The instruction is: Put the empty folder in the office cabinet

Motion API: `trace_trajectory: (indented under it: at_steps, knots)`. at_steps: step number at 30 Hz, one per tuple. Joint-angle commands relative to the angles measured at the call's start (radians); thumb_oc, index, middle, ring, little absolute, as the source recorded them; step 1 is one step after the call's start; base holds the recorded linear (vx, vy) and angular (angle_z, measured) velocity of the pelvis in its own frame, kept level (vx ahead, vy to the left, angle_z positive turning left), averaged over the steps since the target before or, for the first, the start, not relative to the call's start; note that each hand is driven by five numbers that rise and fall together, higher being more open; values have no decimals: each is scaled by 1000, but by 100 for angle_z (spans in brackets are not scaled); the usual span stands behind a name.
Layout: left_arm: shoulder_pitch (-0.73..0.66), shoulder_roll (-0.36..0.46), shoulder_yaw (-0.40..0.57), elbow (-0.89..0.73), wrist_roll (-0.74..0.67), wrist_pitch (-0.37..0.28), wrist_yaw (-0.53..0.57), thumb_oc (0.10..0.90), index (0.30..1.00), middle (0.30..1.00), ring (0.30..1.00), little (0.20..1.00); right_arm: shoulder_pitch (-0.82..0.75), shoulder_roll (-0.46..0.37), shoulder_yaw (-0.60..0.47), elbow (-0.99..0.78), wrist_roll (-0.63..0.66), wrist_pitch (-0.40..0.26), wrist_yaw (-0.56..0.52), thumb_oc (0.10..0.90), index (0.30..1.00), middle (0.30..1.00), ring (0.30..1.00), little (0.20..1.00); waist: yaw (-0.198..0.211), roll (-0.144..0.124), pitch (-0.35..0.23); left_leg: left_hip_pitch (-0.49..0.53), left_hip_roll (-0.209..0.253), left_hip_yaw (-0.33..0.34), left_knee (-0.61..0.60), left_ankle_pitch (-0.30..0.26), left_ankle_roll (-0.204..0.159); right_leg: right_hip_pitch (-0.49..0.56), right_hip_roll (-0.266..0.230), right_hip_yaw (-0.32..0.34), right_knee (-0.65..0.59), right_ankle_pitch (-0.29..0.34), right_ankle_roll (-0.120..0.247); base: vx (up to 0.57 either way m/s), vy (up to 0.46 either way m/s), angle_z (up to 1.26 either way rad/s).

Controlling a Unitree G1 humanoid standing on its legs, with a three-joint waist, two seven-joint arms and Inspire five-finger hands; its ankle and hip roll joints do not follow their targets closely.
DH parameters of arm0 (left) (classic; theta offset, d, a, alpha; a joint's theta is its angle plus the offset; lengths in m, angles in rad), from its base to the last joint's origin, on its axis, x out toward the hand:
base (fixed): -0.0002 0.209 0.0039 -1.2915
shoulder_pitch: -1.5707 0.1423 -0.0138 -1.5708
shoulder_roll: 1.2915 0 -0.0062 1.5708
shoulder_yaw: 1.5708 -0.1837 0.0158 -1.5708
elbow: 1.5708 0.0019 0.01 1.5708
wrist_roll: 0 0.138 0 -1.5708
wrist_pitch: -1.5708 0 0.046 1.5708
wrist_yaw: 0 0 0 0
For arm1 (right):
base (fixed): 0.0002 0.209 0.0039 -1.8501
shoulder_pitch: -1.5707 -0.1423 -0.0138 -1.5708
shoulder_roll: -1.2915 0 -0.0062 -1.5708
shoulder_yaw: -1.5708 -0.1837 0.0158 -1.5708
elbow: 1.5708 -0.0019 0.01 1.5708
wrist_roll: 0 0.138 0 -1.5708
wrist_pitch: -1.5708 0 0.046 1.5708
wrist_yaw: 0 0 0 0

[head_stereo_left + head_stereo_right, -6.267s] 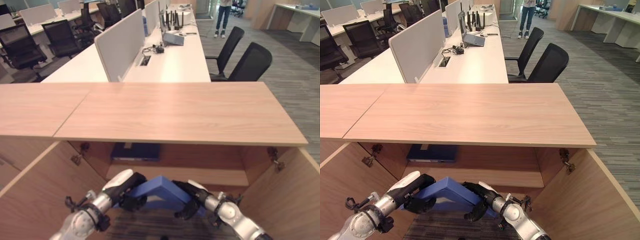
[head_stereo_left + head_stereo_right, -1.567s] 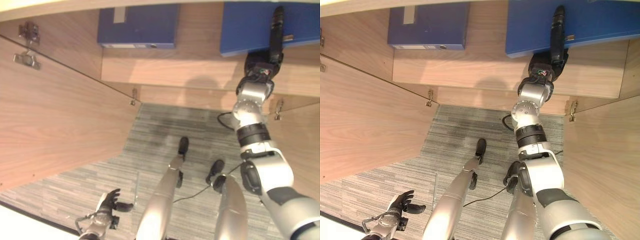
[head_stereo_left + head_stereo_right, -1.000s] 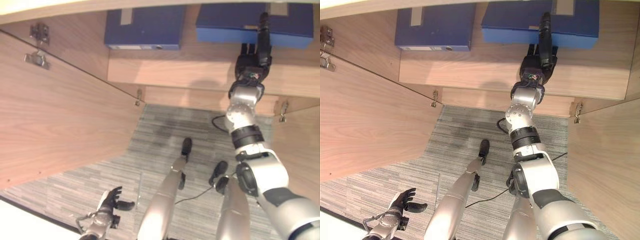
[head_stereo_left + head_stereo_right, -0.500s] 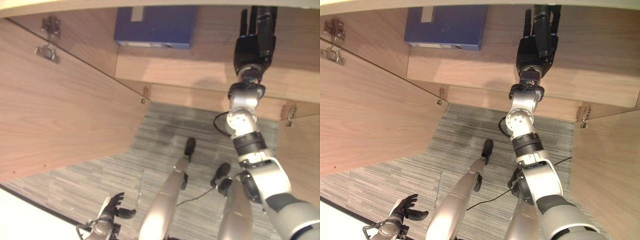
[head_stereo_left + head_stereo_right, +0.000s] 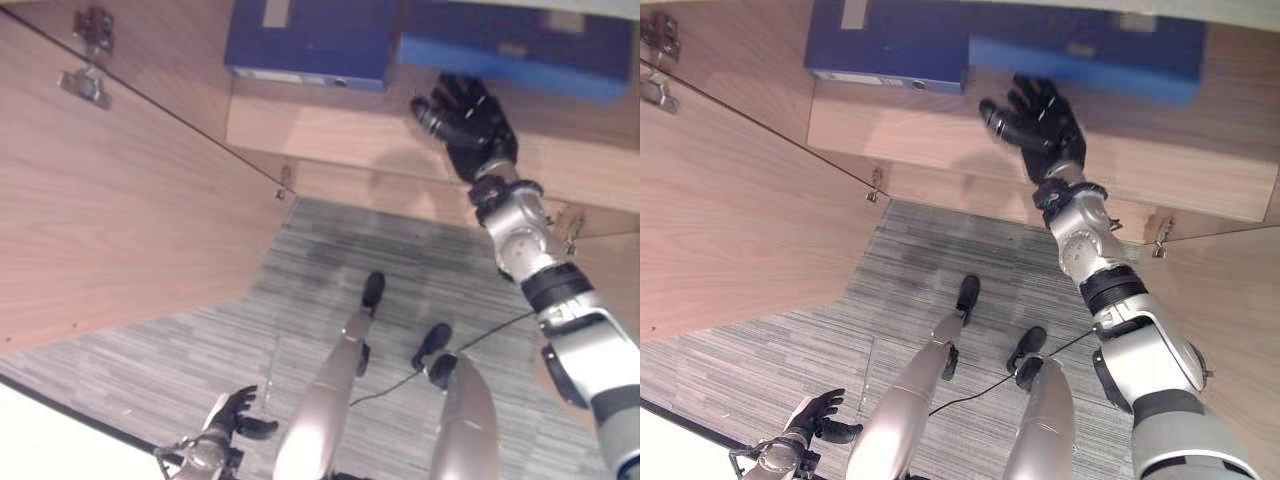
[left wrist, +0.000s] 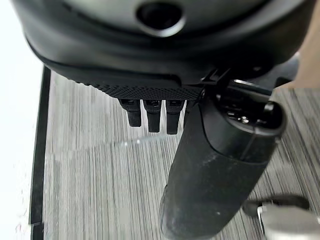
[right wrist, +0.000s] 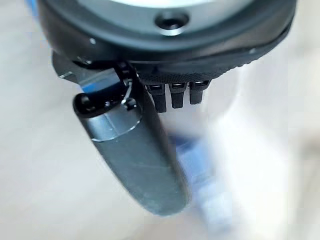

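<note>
At upper right, the right hand (image 5: 468,118) spreads its fingers empty just below the blue folder (image 5: 520,55) on the cabinet shelf (image 5: 330,125), while the left hand (image 5: 225,432) hangs loosely open at bottom left.

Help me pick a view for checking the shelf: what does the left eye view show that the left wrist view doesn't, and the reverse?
Left eye view alone: two blue folders lying on the cabinet shelf, the open right hand just below the lighter one, and the cabinet door.

Left wrist view alone: the left hand's thumb from close up.

Both: the left hand and the grey striped carpet.
</note>
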Motion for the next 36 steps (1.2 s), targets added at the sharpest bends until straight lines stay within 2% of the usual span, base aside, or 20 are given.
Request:
trace_trajectory:
  at_steps: [1, 2, 3, 4, 6, 9, 14, 19, 22, 23, 25, 32, 34, 36]
  knots:
    - [114, 75, -27, 34, -9, 11, -8, 800, 900, 900, 900, 900, -127, -74, 85, 12, -211, 66, 44, 800, 900, 900, 900, 900, 4, 11, 10, 69, -11, 46, 70, -252, 25, 94, 31, 38, -239, 123, 65, 0, 0, 0]
    - [116, 74, -35, 38, -17, 13, -17, 800, 900, 900, 900, 900, -151, -84, 151, 109, -342, 109, 57, 800, 900, 900, 900, 900, 0, 1, 10, 70, -7, 48, 65, -249, 24, 96, 33, 36, -251, 128, 63, 0, 0, 0]
    - [116, 73, -34, 38, -17, 13, -17, 800, 900, 900, 900, 900, -153, -83, 153, 111, -343, 108, 58, 800, 900, 900, 900, 900, -1, 2, 10, 70, -7, 48, 65, -249, 24, 96, 33, 36, -252, 128, 63, 1, 20, -6]
    - [117, 74, -36, 36, -17, 14, -16, 800, 900, 900, 900, 900, -165, -83, 176, 136, -397, 121, 62, 800, 900, 900, 900, 900, -3, 0, 10, 69, -7, 50, 63, -249, 24, 94, 34, 35, -253, 129, 63, 2, 13, -8]
    - [119, 76, -44, 37, -11, 21, -17, 800, 900, 900, 900, 900, -194, -75, 253, 205, -572, 154, 70, 800, 900, 900, 900, 900, -8, -5, 10, 76, -4, 53, 54, -246, 23, 97, 36, 33, -259, 132, 62, 9, 17, -9]
    - [119, 71, -51, 35, -11, 23, -18, 800, 900, 900, 900, 900, -204, -59, 263, 247, -621, 160, 65, 800, 900, 900, 900, 900, -10, -5, 10, 83, -4, 54, 47, -245, 25, 101, 37, 33, -263, 134, 63, 12, 5, -9]
    - [113, 64, -55, 37, -24, 24, -17, 800, 900, 900, 900, 900, -219, -35, 238, 294, -631, 160, 50, 800, 900, 900, 900, 900, -9, -3, 10, 90, -1, 57, 35, -241, 26, 105, 38, 33, -270, 134, 64, 3, 2, -1]
    - [107, 57, -51, 51, -41, 24, -3, 800, 900, 900, 900, 900, -272, -12, 231, 346, -675, 155, 2, 800, 900, 900, 900, 900, -13, -5, 11, 94, 0, 58, 22, -236, 28, 103, 41, 34, -282, 141, 64, 0, 0, 0]
    - [101, 52, -56, 57, -52, 27, 17, 800, 900, 900, 900, 900, -335, 1, 249, 463, -811, 164, -69, 800, 900, 900, 900, 900, -11, -3, 11, 94, 0, 56, 16, -234, 29, 104, 42, 32, -290, 143, 65, 0, 0, 0]
    - [101, 51, -56, 57, -52, 27, 17, 800, 900, 900, 900, 900, -335, 1, 250, 463, -811, 164, -69, 800, 900, 900, 900, 900, -11, -3, 11, 94, 0, 56, 16, -234, 29, 104, 42, 32, -290, 143, 65, 0, 0, 0]
    - [86, 50, -64, 42, -62, 28, 33, 800, 900, 900, 900, 900, -376, -22, 250, 540, -916, 186, -116, 800, 900, 900, 900, 900, -3, 8, 11, 97, -4, 51, 6, -230, 31, 105, 41, 28, -289, 142, 66, 0, 0, 0]
    - [89, 57, -63, 2, -51, 37, 25, 800, 900, 900, 900, 900, -379, -61, 286, 607, -1077, 219, -130, 800, 900, 900, 900, 900, 6, 24, 11, 107, -6, 41, -15, -215, 32, 114, 37, 15, -291, 141, 69, 4, -19, 4]
    - [97, 48, -56, -35, -63, 37, 30, 800, 900, 900, 900, 900, -377, -74, 312, 591, -1204, 226, -201, 800, 900, 900, 900, 900, 8, 30, 11, 123, -6, 36, -43, -199, 29, 126, 40, 10, -309, 145, 73, 3, -16, 8]
    - [102, 44, -53, -54, -64, 34, 33, 800, 900, 900, 900, 900, -366, -86, 308, 570, -1232, 226, -229, 800, 900, 900, 900, 900, 7, 31, 10, 133, -6, 33, -59, -191, 27, 136, 43, 7, -321, 147, 76, 5, -18, 7]
